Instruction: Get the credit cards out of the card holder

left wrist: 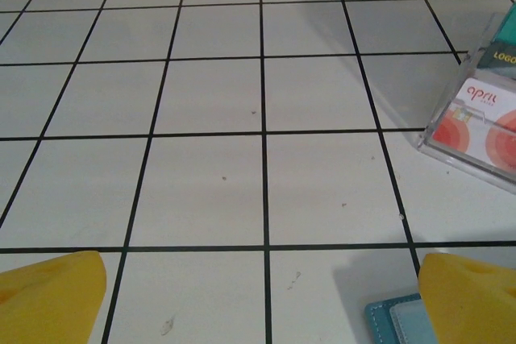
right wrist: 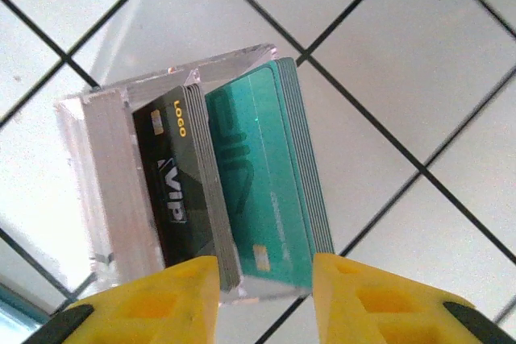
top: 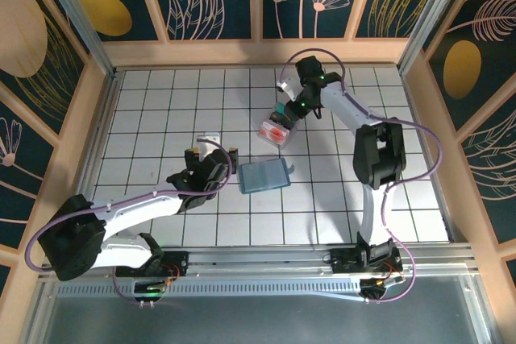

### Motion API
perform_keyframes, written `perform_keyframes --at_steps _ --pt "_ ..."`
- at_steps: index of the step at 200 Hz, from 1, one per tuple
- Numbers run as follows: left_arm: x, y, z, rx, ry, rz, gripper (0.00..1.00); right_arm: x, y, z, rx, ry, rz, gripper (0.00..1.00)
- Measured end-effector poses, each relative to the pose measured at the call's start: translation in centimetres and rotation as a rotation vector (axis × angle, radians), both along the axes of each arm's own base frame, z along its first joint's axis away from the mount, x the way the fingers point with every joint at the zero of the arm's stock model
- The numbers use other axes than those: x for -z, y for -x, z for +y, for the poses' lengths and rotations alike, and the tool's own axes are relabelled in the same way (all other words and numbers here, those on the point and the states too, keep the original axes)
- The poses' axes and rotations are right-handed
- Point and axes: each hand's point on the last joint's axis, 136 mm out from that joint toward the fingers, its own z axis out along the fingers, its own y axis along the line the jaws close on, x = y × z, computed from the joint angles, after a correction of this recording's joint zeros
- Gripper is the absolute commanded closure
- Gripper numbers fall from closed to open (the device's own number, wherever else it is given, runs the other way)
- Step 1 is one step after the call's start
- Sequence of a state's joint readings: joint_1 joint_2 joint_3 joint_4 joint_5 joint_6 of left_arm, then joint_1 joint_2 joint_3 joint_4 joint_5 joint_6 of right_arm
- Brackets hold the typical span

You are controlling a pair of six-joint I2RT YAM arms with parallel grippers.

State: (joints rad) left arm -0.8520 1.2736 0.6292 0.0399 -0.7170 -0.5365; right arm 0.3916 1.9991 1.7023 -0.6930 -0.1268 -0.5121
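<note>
The left arm [top: 137, 207] and right arm [top: 348, 109] had white links between bulky black joint housings, and a lavender cable [top: 36, 239] looped loosely from each base up along the links. Small green lights [top: 322, 78] glowed on the right arm's outer joints, and another at the left base [top: 153, 288]. The left end effector [top: 213, 152] and right end effector [top: 289, 115] were black from above, while close up their fingers [left wrist: 48, 300] [right wrist: 153, 308] were blunt, bright yellow blocks.

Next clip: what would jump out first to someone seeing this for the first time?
A clear case packed with black VIP and teal cards sits at the fingertips of the right hand, right of centre toward the back. A slate-blue wallet lies flat mid-table, beside the wide-open left hand.
</note>
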Motion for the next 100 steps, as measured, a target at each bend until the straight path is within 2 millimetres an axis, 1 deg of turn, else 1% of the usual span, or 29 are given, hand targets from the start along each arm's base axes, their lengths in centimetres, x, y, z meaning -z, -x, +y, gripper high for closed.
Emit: perform_keyframes --at_steps 15,35,44,57,68,79,100 --pt "-0.4 -0.3 0.6 -0.022 0.019 -0.008 0.01 -1.8 1.2 0.4 0.039 -0.003 -0.057 0.59" --pt "-1.0 -0.6 1.5 -0.058 0.051 -0.019 0.01 -4.1 3.1 1.5 0.105 -0.022 -0.138 0.57" --pt "-1.1 -0.7 2.0 -0.073 0.068 -0.021 0.01 -4.8 4.0 2.1 0.137 -0.035 -0.164 0.57" --pt "-1.0 -0.9 2.7 -0.096 0.095 -0.018 0.01 -5.2 5.6 3.2 0.191 -0.059 -0.186 0.56" --pt "-0.7 -1.0 3.5 -0.118 0.114 -0.011 0.01 -4.9 7.2 4.2 0.232 -0.078 -0.185 0.56" --pt "-0.3 -1.0 4.3 -0.139 0.135 0.001 0.01 -4.0 9.1 5.3 0.265 -0.093 -0.170 0.56" --pt "0.8 -0.9 6.1 -0.190 0.177 0.030 0.01 -1.1 13.4 7.5 0.323 -0.111 -0.097 0.54"
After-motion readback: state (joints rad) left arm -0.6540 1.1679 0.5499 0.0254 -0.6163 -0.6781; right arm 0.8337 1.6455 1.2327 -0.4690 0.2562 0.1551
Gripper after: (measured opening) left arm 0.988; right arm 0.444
